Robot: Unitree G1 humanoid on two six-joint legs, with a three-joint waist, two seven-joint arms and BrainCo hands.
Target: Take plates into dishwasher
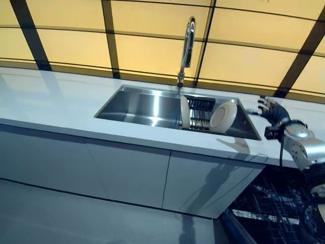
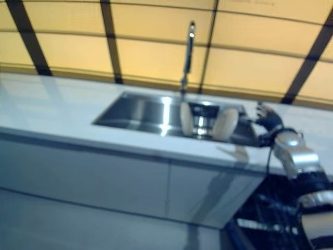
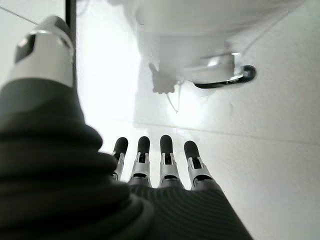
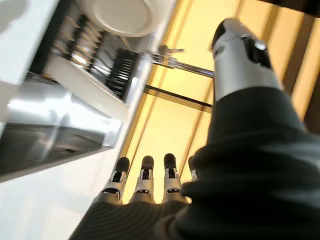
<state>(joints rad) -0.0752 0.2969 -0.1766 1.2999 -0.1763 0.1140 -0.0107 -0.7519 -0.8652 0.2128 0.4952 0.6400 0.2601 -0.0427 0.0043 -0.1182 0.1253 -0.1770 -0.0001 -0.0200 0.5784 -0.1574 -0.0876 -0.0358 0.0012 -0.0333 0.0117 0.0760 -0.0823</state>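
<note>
Over by the sink (image 1: pixel 142 104), two white plates stand on edge in a dark rack (image 1: pixel 199 114) at its right end: one plate (image 1: pixel 185 112) near the middle, the other plate (image 1: pixel 223 116) leaning further right. Above the counter (image 1: pixel 51 101), just right of the basin, the right hand (image 1: pixel 270 109) hovers with fingers spread and straight, holding nothing. At lower right, the dishwasher rack (image 1: pixel 274 213) is visible. Only the wrist view shows the left hand (image 3: pixel 150 170), its fingers straight and empty
</note>
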